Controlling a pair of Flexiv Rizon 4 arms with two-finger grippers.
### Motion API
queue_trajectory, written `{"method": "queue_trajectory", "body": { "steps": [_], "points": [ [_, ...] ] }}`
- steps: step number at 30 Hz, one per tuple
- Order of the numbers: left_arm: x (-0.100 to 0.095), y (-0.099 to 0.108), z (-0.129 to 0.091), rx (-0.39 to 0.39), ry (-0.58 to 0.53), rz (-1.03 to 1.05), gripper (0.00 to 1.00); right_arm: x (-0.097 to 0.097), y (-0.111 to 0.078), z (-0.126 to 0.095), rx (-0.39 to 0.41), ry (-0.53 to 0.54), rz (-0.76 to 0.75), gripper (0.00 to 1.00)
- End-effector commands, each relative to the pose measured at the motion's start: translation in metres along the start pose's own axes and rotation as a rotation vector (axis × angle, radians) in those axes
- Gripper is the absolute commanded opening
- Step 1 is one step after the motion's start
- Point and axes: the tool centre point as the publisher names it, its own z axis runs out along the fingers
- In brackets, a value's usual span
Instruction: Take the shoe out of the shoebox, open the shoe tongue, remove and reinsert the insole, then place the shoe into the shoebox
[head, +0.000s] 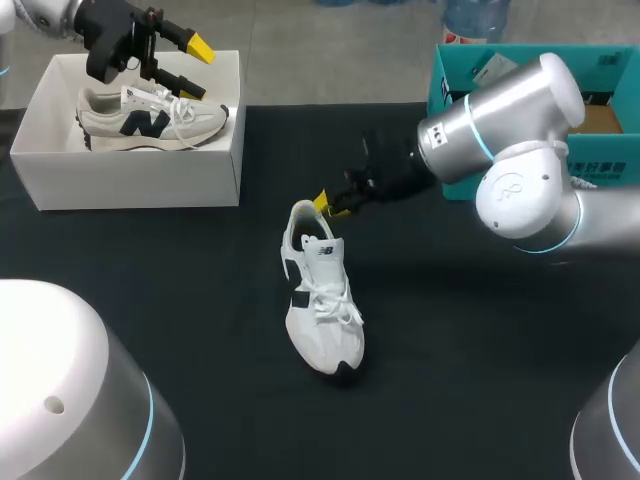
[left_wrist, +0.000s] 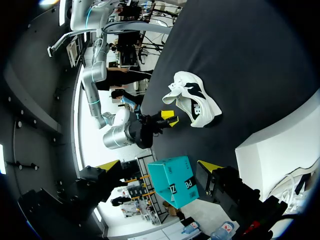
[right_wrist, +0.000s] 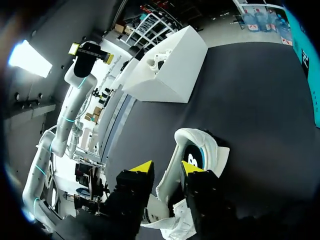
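Observation:
A white shoe (head: 322, 300) with black accents lies on the black table, heel toward the back. My right gripper (head: 330, 206) is at its heel collar. In the right wrist view the gripper (right_wrist: 167, 167) stands narrowed but open. Both fingers are outside the shoe (right_wrist: 205, 150), just above the collar. The white shoebox (head: 130, 175) stands at the back left and holds a second cream shoe (head: 150, 120). My left gripper (head: 195, 68) hangs open above the box, empty.
A teal box (head: 460, 80) stands at the back right, behind my right arm. The left wrist view shows the shoe on the table (left_wrist: 192, 97), my right gripper (left_wrist: 167, 119) at its heel and the shoebox wall (left_wrist: 280, 145) close by.

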Motion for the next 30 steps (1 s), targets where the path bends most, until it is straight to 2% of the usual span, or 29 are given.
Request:
{"method": "queue_trajectory", "body": {
  "steps": [1, 15, 17, 21, 26, 30],
  "points": [
    [0.000, 0.000, -0.001, 0.003, 0.002, 0.001, 1.00, 0.006, 0.004, -0.006, 0.022, -0.141, 0.019, 0.00],
    [0.000, 0.000, -0.001, 0.003, 0.002, 0.001, 1.00, 0.006, 0.004, -0.006, 0.022, -0.141, 0.019, 0.00],
    [0.000, 0.000, -0.001, 0.003, 0.002, 0.001, 1.00, 0.012, 0.013, -0.003, 0.148, -0.323, 0.057, 0.00],
    [0.000, 0.000, -0.001, 0.003, 0.002, 0.001, 1.00, 0.015, 0.022, 0.008, 0.282, -0.579, 0.053, 0.00],
    [0.000, 0.000, -0.001, 0.003, 0.002, 0.001, 1.00, 0.014, 0.023, 0.011, 0.327, -0.715, 0.050, 0.00],
    [0.000, 0.000, -0.001, 0.003, 0.002, 0.001, 1.00, 0.012, 0.018, 0.009, 0.315, -0.748, 0.055, 0.00]
  ]
}}
